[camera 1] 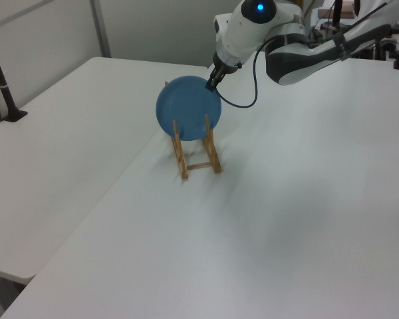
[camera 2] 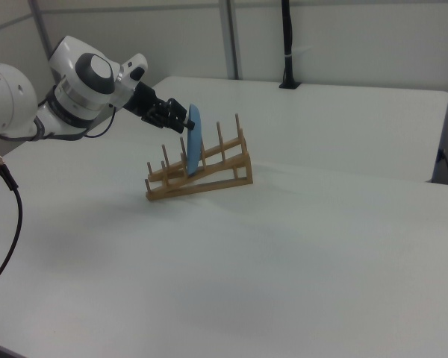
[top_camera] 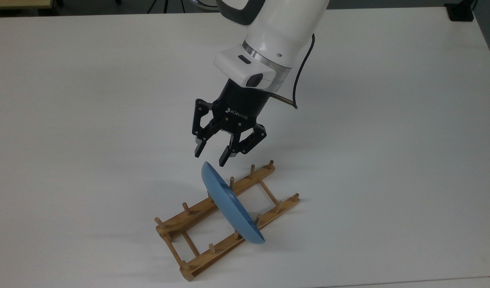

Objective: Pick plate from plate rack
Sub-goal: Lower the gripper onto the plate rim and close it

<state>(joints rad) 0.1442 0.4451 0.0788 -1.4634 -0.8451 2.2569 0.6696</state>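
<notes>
plate [camera 2: 193, 140] upright on edge in plate rack [camera 2: 201, 173] | pincer [camera 2: 181, 119] at its upper rim

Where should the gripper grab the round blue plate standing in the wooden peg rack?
Best bet: the top edge of the round blue plate. It stands on edge between the pegs of the light-brown wooden rack, so only its upper rim is free. Come from above with the open black two-finger gripper, one finger on each face, pinching the thin rim, then lift it out along the slot.
</notes>
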